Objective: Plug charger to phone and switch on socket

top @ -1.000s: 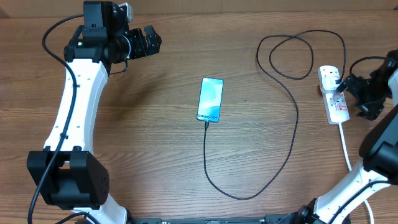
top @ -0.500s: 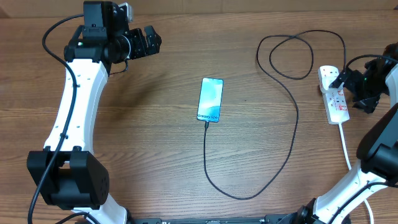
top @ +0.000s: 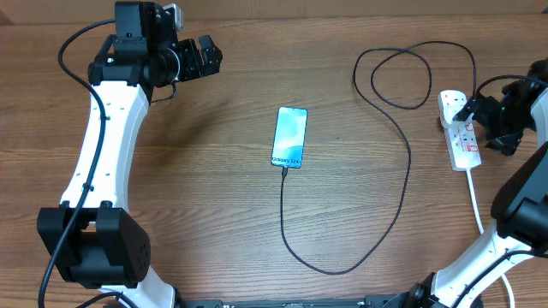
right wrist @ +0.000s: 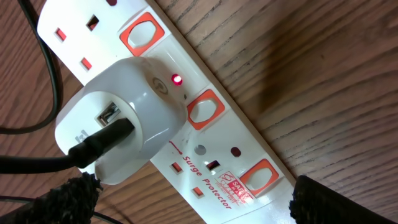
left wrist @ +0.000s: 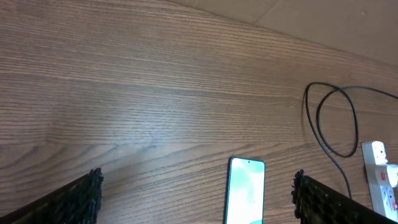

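Observation:
The phone (top: 289,137) lies screen up at the table's middle, its light-blue screen lit. It also shows in the left wrist view (left wrist: 245,194). The charger's thin black cable (top: 402,180) runs from the phone's near end, loops round, and ends in a white plug head (right wrist: 121,127) seated in the socket (top: 467,154). In the right wrist view the socket (right wrist: 217,158) shows orange switches and a lit red lamp (right wrist: 177,79). My right gripper (top: 481,124) is open just above the socket, its fingers (right wrist: 199,208) either side of it. My left gripper (top: 205,56) is open and empty at the far left.
The socket's thick white cord (top: 476,201) runs toward the near right edge. The black cable forms a loop (top: 402,77) at the far right, also seen from the left wrist (left wrist: 336,118). My left arm's white link (top: 107,145) spans the left side.
My right gripper shifted slightly toward the far side over the socket, then held still. The left arm, phone and cable have not moved.

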Robot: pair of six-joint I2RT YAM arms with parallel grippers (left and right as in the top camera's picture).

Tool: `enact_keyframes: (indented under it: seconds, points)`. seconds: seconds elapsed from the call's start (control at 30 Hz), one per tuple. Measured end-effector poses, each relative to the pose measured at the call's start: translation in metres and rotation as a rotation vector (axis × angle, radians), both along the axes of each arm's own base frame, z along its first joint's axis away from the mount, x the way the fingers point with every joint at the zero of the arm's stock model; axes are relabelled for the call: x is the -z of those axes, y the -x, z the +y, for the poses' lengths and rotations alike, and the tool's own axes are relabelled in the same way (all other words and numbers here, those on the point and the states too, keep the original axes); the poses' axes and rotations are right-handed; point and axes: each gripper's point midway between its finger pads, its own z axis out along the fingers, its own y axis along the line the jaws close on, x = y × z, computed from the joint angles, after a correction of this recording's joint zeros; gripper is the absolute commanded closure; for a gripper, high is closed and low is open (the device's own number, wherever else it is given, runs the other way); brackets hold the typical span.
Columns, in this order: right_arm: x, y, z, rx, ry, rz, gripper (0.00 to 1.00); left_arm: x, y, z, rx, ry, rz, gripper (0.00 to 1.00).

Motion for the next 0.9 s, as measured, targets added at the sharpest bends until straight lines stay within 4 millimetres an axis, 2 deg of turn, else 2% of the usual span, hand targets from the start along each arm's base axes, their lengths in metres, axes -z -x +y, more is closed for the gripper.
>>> enact_keyframes:
  seconds: [0.4,0.5,0.7,0.8,0.9]
  points:
    - [0.000,0.000,0.000,0.000,0.000,0.000,0.00,-0.001,0.000,0.002,-0.006,-0.007,-0.003,0.00]
    - [0.000,0.000,0.000,0.000,0.000,0.000,0.00,-0.015,0.002,0.011,-0.043,-0.047,-0.038,0.00]
    - [0.000,0.000,0.000,0.000,0.000,-0.001,0.00,-0.046,0.022,0.030,-0.093,-0.147,-0.088,0.00]
    - [0.000,0.000,0.000,0.000,0.000,-0.001,0.00,-0.052,0.016,0.030,-0.062,-0.183,-0.144,0.01]
    - [0.000,0.000,0.000,0.000,0.000,-0.001,0.00,-0.047,0.006,0.026,-0.026,-0.185,-0.207,0.00]
